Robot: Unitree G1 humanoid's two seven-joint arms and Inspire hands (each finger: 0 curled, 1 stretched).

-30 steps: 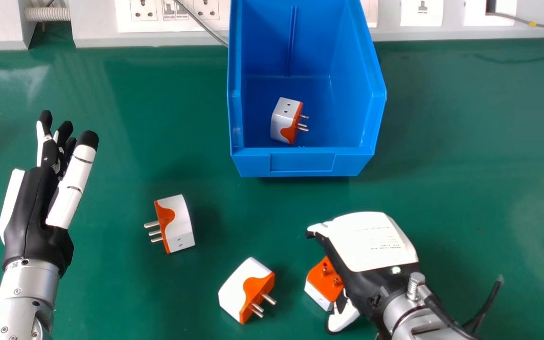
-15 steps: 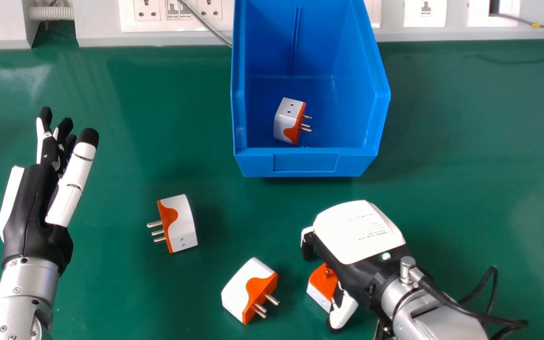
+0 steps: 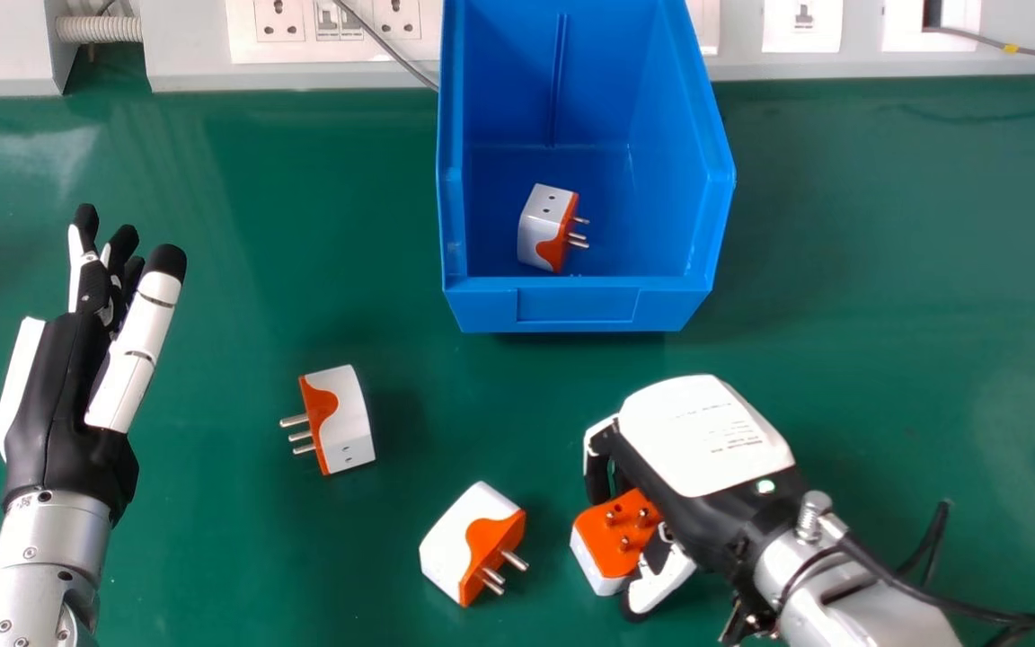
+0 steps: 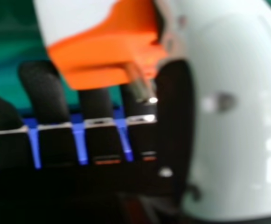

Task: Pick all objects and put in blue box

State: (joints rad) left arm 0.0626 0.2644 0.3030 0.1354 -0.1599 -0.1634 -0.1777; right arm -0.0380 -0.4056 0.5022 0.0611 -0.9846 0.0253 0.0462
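My right hand is at the lower right, its fingers and thumb curled round a white and orange plug adapter whose pins face up. In the right hand view, that adapter lies against the thumb of my right hand, above the dark fingers. Another adapter rests on the table to its left, and one more lies farther left. The blue box stands at the back centre with an adapter inside. My left hand is held open at the left.
The green table runs back to a pale wall rail with sockets. A grey cable drops behind the box's left side. A black cable loops beside my right forearm.
My right hand has shifted slightly to the right since half a second ago, and its adapter has tilted, showing more of its orange pin face. My left hand stays in place.
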